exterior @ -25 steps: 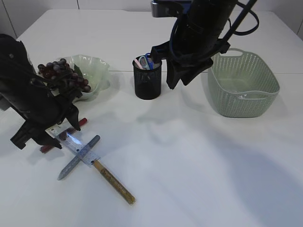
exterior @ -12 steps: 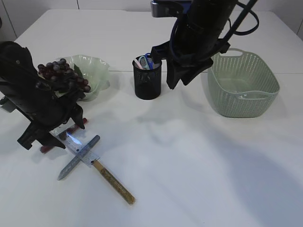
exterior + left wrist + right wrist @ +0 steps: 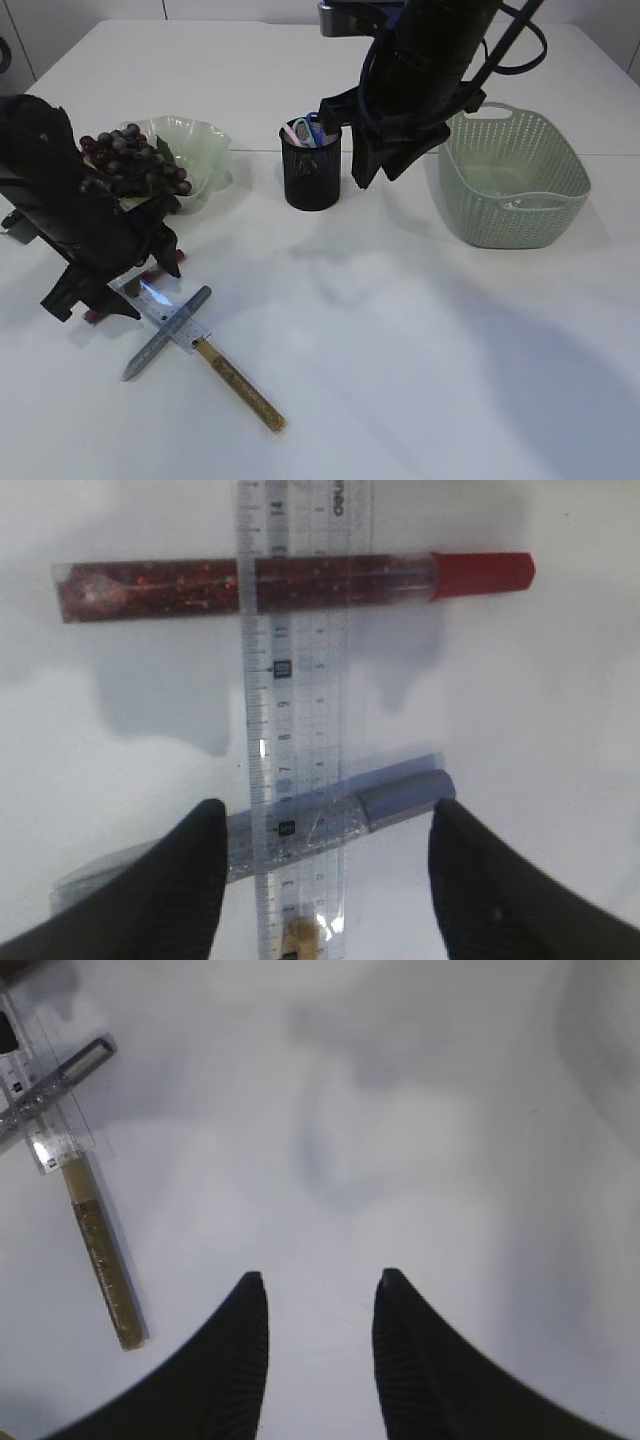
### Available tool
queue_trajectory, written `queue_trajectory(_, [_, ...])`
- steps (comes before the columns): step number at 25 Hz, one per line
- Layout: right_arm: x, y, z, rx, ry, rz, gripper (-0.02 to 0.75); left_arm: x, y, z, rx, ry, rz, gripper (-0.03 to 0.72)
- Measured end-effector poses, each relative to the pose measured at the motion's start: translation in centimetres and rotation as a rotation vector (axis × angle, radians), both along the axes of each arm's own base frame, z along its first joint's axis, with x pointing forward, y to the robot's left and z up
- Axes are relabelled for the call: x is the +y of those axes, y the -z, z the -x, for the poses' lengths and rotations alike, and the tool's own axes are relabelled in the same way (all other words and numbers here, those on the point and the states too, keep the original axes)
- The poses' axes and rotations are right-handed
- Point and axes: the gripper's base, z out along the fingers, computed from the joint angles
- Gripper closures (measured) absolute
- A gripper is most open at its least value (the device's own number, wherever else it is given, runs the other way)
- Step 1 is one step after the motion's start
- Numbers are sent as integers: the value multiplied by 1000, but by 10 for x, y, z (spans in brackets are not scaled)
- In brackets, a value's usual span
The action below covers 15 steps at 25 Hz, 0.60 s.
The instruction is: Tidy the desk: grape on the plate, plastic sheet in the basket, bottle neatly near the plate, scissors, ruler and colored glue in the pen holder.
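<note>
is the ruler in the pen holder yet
No. The ruler lies flat on the table across the glue sticks; the pen holder stands apart.

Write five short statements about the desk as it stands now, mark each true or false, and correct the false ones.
1. The clear ruler lies across the red glitter glue. True.
2. The grapes sit in the basket. False: they rest at the green plate.
3. The left gripper holds the ruler. False: its jaws stand open, apart from it.
4. Scissors handles show in the pen holder. True.
5. The right gripper holds nothing. True.
</note>
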Motion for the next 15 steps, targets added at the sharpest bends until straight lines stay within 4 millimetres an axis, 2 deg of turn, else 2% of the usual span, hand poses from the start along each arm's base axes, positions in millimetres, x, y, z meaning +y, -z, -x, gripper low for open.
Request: queue_trajectory(15, [0, 0, 0, 0, 0, 0, 447, 0, 14, -2, 38, -9, -5, 223])
